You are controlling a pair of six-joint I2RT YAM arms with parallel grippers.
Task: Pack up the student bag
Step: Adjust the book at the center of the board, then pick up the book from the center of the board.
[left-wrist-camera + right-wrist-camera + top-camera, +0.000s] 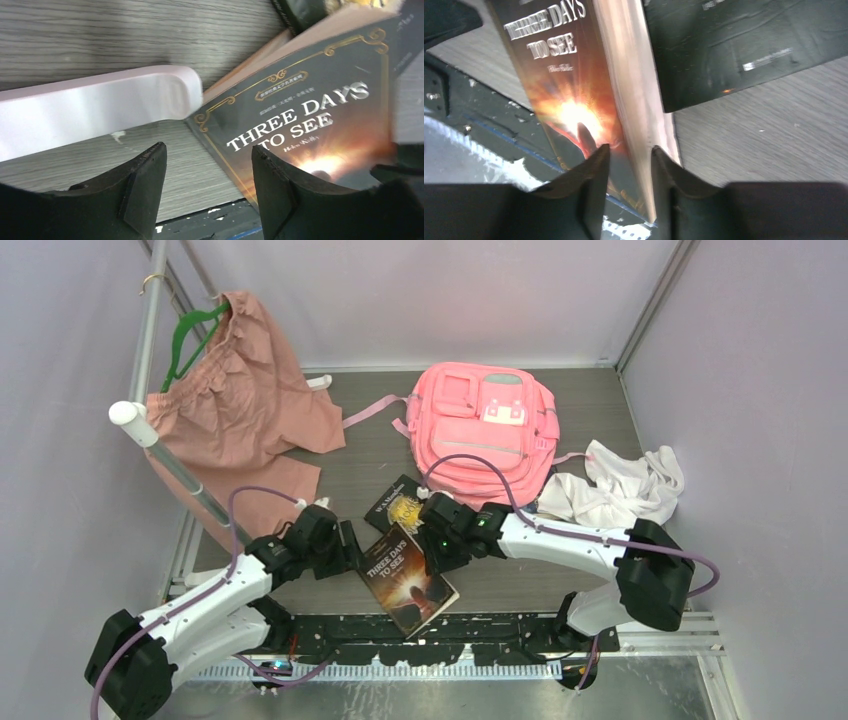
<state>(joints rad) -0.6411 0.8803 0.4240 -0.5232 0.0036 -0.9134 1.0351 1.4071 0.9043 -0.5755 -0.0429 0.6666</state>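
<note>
Grey wood tabletop [360, 465], lavender walls. Student bag [483, 430] lies flat at the rear and looks closed. Just in front of it, right fingers [589, 195] are opening above the book's edge; left fingers [140, 195] are spread beside it. Step, likely: lifting the book. Next: the bag needs opening.

Pale lilac walls [450, 290], grey wood-grain tabletop [360, 465].

grey table [362, 468]: student bag [483, 430], black book [400, 504], cloth [620, 490] (white)
</note>
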